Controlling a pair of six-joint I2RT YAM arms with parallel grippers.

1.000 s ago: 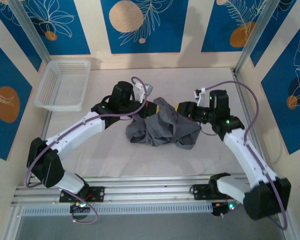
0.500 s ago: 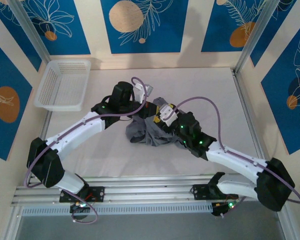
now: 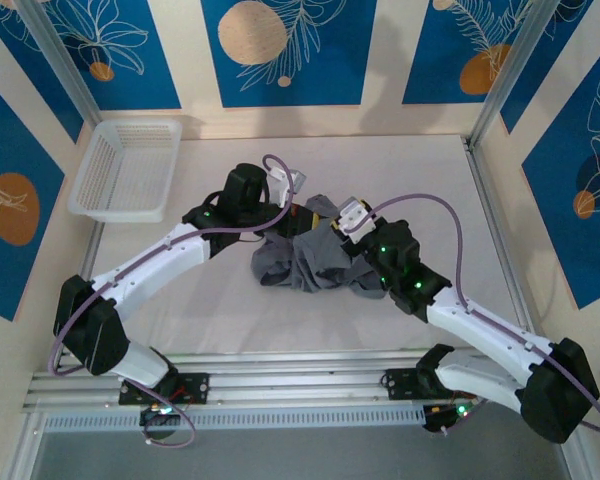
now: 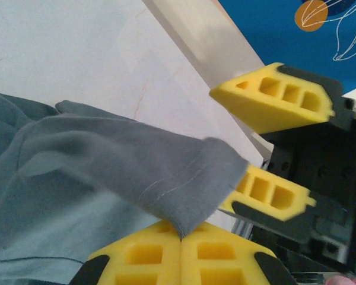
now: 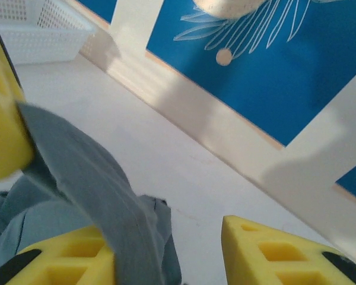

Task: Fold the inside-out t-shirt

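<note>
The inside-out t-shirt (image 3: 320, 262) lies crumpled in a slate-grey heap at the table's middle. My left gripper (image 3: 298, 213) is at the heap's far left edge. In the left wrist view the left gripper (image 4: 181, 237) is shut on a corner of the t-shirt (image 4: 107, 172), which is lifted off the table. My right gripper (image 3: 330, 226) is right beside it, and its yellow fingers (image 4: 273, 98) stand apart on either side of that same corner. In the right wrist view the right gripper (image 5: 166, 230) is open. The t-shirt (image 5: 89, 178) is draped over its left finger (image 5: 65, 261).
A white basket (image 3: 125, 170) stands at the back left of the table, and it also appears in the right wrist view (image 5: 35, 29). Blue-patterned walls and metal posts (image 3: 495, 85) close in the table. A rail (image 3: 300, 375) runs along the near edge.
My right arm has turned its gripper, which is still at the t-shirt beside the left one. The left arm has not moved.
</note>
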